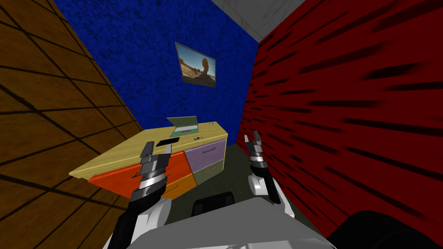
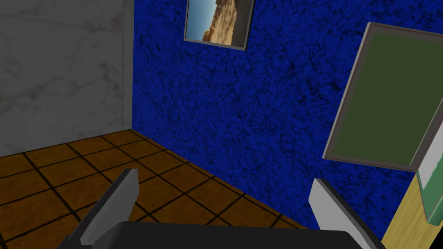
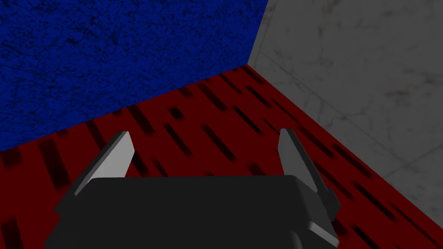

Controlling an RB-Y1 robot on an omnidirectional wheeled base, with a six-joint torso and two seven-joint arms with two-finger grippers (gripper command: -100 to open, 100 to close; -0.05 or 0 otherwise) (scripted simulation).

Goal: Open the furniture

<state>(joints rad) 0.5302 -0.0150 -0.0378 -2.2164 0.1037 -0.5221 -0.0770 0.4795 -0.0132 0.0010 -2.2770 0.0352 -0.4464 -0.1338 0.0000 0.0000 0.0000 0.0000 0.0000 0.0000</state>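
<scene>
A low sideboard with a pale wooden top and coloured fronts is seen standing against the blue wall, with every front judged closed, so the step in hand is taken to be the approach, with no handle yet reached. On the sideboard's top an open laptop is set at the back, and a flat black item lies in front of it. The left gripper is held just above the sideboard's front edge, its fingers spread wide and nothing held between them, aimed over the top instead of at a front. The right gripper is raised beside the sideboard's wall end, likewise wide open and empty. A lowering and turning of a gripper toward a handle, such as the thin bar on the purple drawer, is judged to be called for next. The red-orange front is partly hidden behind the left forearm, and the small things on the top cannot be made out.
</scene>
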